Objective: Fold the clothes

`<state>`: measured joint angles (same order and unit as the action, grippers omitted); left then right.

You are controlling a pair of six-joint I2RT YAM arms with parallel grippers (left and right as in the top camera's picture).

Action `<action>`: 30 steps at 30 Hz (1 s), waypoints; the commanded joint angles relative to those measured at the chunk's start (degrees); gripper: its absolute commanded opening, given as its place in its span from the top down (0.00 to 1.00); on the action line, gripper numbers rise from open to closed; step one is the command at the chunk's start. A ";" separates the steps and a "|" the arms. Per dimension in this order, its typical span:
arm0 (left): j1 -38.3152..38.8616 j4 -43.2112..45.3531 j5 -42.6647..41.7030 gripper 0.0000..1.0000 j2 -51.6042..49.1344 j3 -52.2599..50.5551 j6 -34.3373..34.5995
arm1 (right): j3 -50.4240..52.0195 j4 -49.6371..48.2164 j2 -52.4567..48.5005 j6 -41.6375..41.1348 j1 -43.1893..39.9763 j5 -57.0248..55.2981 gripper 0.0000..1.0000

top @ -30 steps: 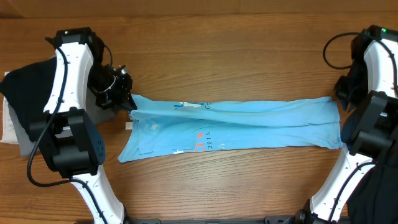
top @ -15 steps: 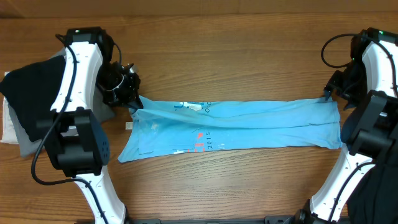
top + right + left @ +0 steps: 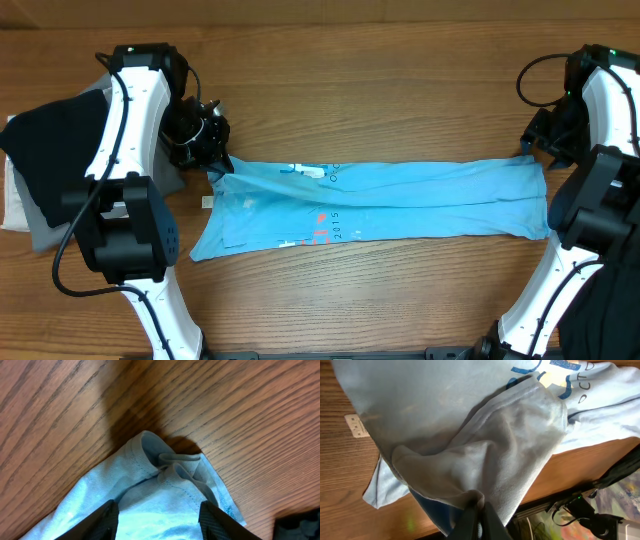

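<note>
The sky-blue T-shirt [image 3: 380,198] lies folded into a long band across the table, lettering up near its middle. My left gripper [image 3: 212,165] is shut on the shirt's upper left corner; in the left wrist view the cloth [image 3: 485,445] bunches up into the closed fingers [image 3: 479,519]. My right gripper [image 3: 535,148] is open over the shirt's upper right corner; the right wrist view shows the folded hem [image 3: 170,467] between its spread fingers [image 3: 157,517]. The black garment [image 3: 50,150] lies on grey [image 3: 40,228] and white [image 3: 12,200] ones at the far left.
A small white tag [image 3: 205,201] lies on the wood beside the shirt's left edge; it also shows in the left wrist view [image 3: 356,426]. The pile of garments sits at the left table edge.
My left gripper has shifted a little right, drawing the shirt's corner with it. My right gripper has moved up and left onto the shirt's far right corner.
</note>
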<state>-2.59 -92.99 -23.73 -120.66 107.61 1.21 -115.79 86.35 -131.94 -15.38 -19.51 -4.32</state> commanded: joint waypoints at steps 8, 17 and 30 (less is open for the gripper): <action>0.37 0.24 0.42 0.96 1.16 0.00 -2.43 | 0.48 0.04 -0.74 -2.82 -0.13 -1.14 0.53; 0.39 0.26 0.37 0.96 1.16 0.00 -2.54 | 4.98 -3.72 -0.74 -2.89 -0.13 -1.84 0.51; 0.39 0.28 0.39 0.96 1.16 0.00 -2.54 | 5.92 -4.66 -0.74 -2.89 -0.13 -1.88 0.85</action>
<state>-2.59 -92.77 -23.73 -120.64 107.61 -0.21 -110.21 81.82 -132.31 -17.72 -19.51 -5.54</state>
